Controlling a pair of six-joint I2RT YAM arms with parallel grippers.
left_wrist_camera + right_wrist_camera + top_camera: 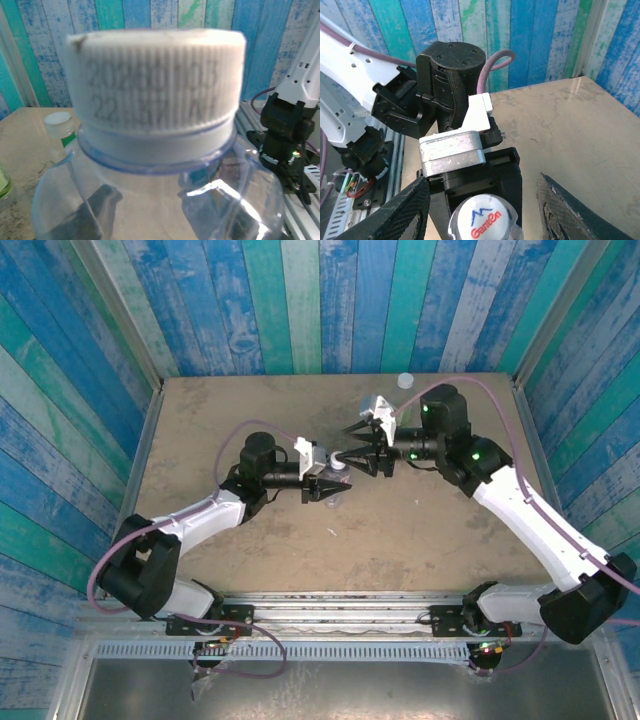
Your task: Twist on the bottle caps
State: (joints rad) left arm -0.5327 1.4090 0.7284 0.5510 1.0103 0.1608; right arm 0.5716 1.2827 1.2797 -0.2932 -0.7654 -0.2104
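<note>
Above the tabletop, left end effector pinching clear bottle, right end effector spread astride its white cap (red-blue mark from right wrist, ribbed printed side from left)

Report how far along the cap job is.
Done, it seems: the green-label bottle wears a white cap. In hand: the left gripper holds a clear bottle with the marked cap on its neck, the right gripper open around that cap; tightness unclear. Left: tightening this one, if loose; beyond that I cannot tell.
</note>
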